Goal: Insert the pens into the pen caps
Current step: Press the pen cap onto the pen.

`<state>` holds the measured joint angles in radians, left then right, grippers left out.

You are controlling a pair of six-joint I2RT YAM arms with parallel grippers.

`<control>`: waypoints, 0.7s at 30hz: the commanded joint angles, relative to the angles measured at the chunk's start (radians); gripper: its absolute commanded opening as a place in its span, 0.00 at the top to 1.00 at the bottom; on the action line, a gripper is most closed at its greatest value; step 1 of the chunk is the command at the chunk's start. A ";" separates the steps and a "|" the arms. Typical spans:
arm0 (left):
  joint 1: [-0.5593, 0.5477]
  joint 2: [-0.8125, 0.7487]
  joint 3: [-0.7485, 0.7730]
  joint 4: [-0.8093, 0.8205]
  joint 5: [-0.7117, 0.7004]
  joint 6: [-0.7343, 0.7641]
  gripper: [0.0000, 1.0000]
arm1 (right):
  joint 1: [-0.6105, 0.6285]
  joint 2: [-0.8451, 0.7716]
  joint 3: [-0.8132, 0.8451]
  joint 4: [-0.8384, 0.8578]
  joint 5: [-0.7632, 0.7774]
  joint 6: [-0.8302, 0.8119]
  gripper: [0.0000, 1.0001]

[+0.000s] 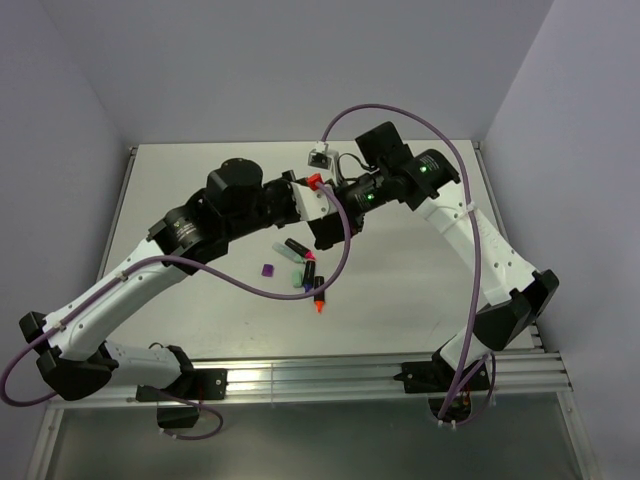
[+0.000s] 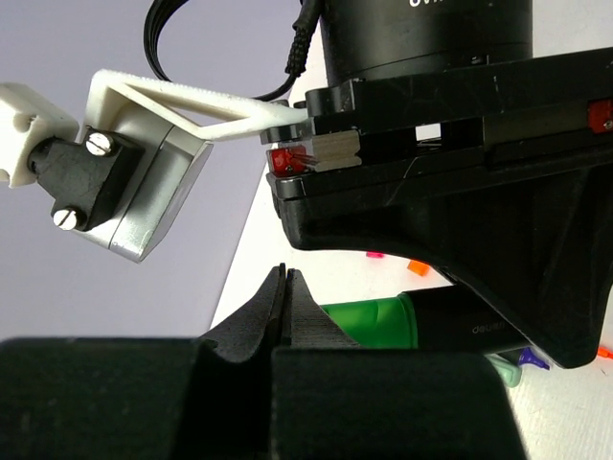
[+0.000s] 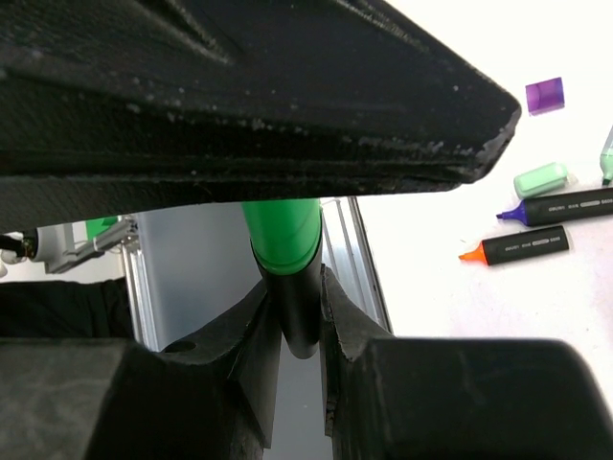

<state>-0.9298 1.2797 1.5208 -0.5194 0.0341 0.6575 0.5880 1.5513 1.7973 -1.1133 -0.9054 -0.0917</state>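
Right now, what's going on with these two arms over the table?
The right tool is clamped on a black pen with a green end, held up off the table, close to the left tool, which is shut. An orange-tipped pen, a purple-tipped pen, a pale green cap and a purple cap lie loose on it.

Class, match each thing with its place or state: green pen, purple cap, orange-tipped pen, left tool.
1 green pen
2 purple cap
3 orange-tipped pen
4 left tool

A shut, empty
B on the table beside a purple-tipped pen
C gripped by the right tool
D on the table, touching nothing

Pairs: 1-C, 2-D, 3-B, 4-A
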 commanded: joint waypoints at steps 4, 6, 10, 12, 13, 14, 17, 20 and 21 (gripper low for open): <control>-0.150 0.041 -0.068 -0.289 0.425 -0.170 1.00 | -0.074 0.036 0.132 0.532 0.108 0.063 1.00; -0.150 0.043 -0.079 -0.265 0.400 -0.191 1.00 | -0.073 0.041 0.134 0.532 0.121 0.070 1.00; -0.150 0.041 -0.085 -0.231 0.382 -0.243 1.00 | -0.074 0.038 0.126 0.532 0.152 0.067 1.00; -0.150 0.040 -0.097 -0.209 0.371 -0.271 1.00 | -0.074 0.038 0.126 0.533 0.155 0.069 1.00; -0.150 0.038 -0.102 -0.202 0.366 -0.275 1.00 | -0.074 0.039 0.128 0.533 0.158 0.069 1.00; -0.153 0.033 -0.108 -0.189 0.356 -0.283 1.00 | -0.074 0.038 0.128 0.535 0.163 0.069 1.00; -0.159 0.032 -0.116 -0.183 0.348 -0.291 1.00 | -0.082 0.039 0.134 0.538 0.165 0.070 1.00; -0.164 0.024 -0.120 -0.203 0.386 -0.260 1.00 | -0.093 0.043 0.142 0.538 0.155 0.072 1.00; -0.165 0.023 -0.125 -0.205 0.383 -0.256 1.00 | -0.097 0.044 0.140 0.538 0.152 0.070 1.00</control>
<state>-0.9302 1.2800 1.4631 -0.4438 -0.0082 0.5529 0.5812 1.5620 1.8061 -1.1393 -0.8593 -0.0563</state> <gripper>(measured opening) 0.009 0.251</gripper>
